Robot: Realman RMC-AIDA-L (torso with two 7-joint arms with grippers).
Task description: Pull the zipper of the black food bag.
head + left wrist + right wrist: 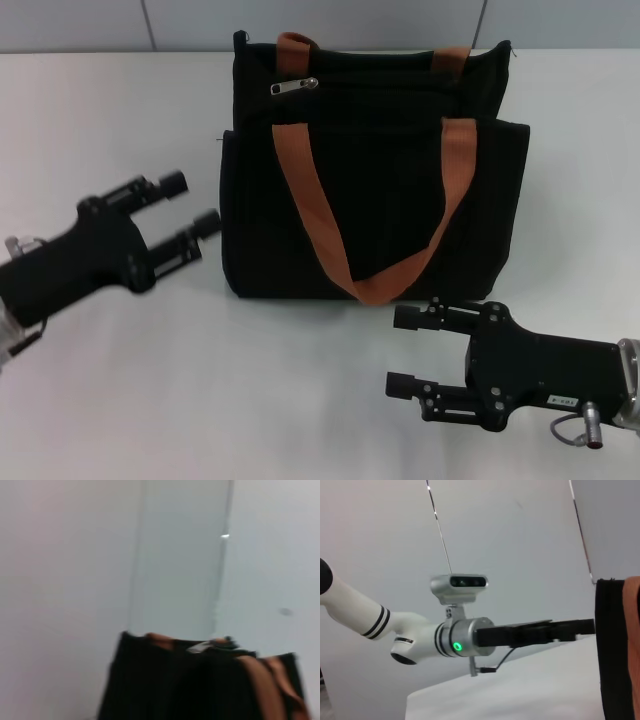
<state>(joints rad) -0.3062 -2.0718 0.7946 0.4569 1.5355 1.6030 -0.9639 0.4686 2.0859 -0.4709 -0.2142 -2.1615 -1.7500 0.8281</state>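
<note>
your left gripper (pixel 195 205) is hovering with fingers spread, just beside the black food bag (pixel 370 170) on its left, holding nothing. your right gripper (pixel 400 352) is sitting open too, near the bag's front. the zipper (pixel 293 86) is part of the bag, its pull at the bag's top left, untouched.

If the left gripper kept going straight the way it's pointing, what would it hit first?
Probably the black food bag. The left gripper, open, points toward the bag's left side wall, below the zipper. Depth is unclear, so it might pass just in front.
</note>
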